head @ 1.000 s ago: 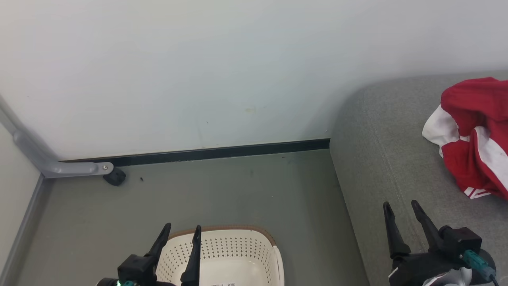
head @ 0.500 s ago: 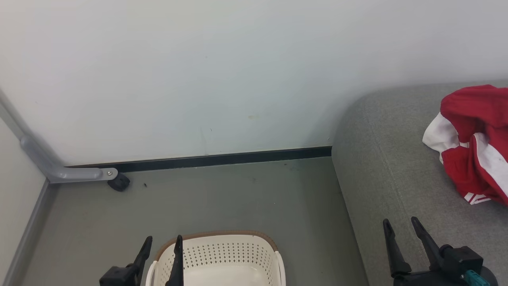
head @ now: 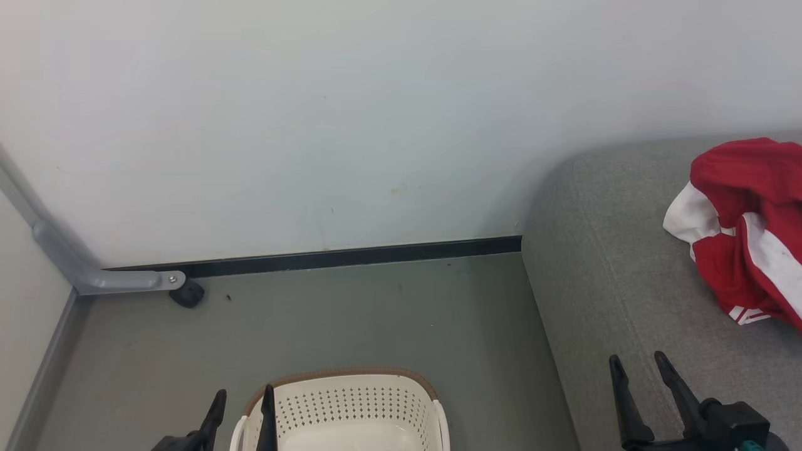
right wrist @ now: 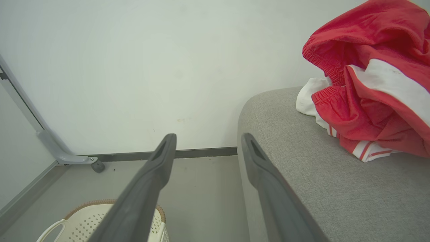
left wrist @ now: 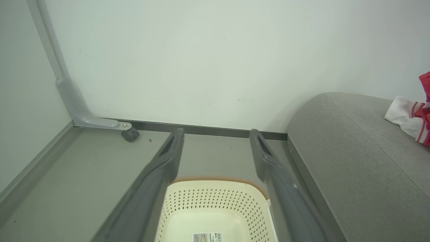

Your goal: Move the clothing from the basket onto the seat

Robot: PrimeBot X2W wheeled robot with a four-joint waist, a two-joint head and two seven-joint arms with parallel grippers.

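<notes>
Rising at the far side, a pale wall meets a grey-green floor along a dark skirting strip. On the right the seat runs from near to far. The clothing, a bunched red heap with white panels and stripe trim, lies on the seat at the far right, well apart from the basket, which stands on the floor near the robot, left of the seat. What shows of the basket's inside holds no cloth; its near end is cut off, so I cannot tell whether anything lies there. The left gripper hangs over the basket's left side with jaws spread and nothing between them; the right gripper hovers above the seat's near left edge, likewise released and empty. A small black caster sits by the far left corner. The task looks nearly done; the risk, as I judge it, is a garment overlooked in the hidden part, or a low left arm knocking the light basket
</notes>
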